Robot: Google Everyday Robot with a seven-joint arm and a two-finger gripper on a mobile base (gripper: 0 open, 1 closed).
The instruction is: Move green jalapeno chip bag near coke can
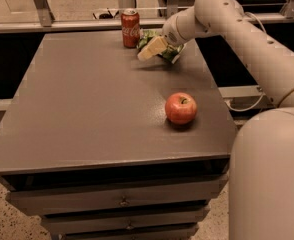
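The green jalapeno chip bag [171, 53] lies crumpled at the far edge of the table, just right of the coke can [130, 28], which stands upright with its red side and white script facing me. My gripper [153, 49] reaches in from the right on the white arm [227, 19] and is open over the bag, with a pale finger [149, 50] lying across its front. The bag's bottom is at the table surface, a short gap from the can. Part of the bag is hidden behind the gripper.
A red apple [181, 108] sits on the grey table [87, 109] toward the front right. The table's right edge runs close to the apple. A rail and metal frame [62, 25] stand behind the table. Drawers sit below the front edge.
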